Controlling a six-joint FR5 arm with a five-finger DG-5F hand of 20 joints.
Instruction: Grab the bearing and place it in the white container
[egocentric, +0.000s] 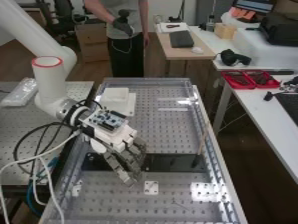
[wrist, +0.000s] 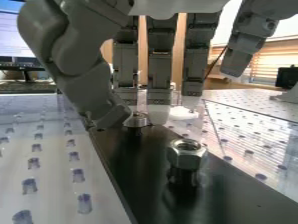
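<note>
The hand (egocentric: 132, 155) is held low over the black plate (wrist: 136, 170), fingers straight and parted from the thumb, probably so the bearing (wrist: 137, 120) can be pinched. Seemingly the round metal piece on that plate, the bearing is placed just beside the thumb's tip; contact cannot be told. The white container (egocentric: 116, 94) is set farther up the bench (egocentric: 169, 132).

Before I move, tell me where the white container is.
In the high view, the white container sits at the perforated bench's far left, beyond the hand.
</note>
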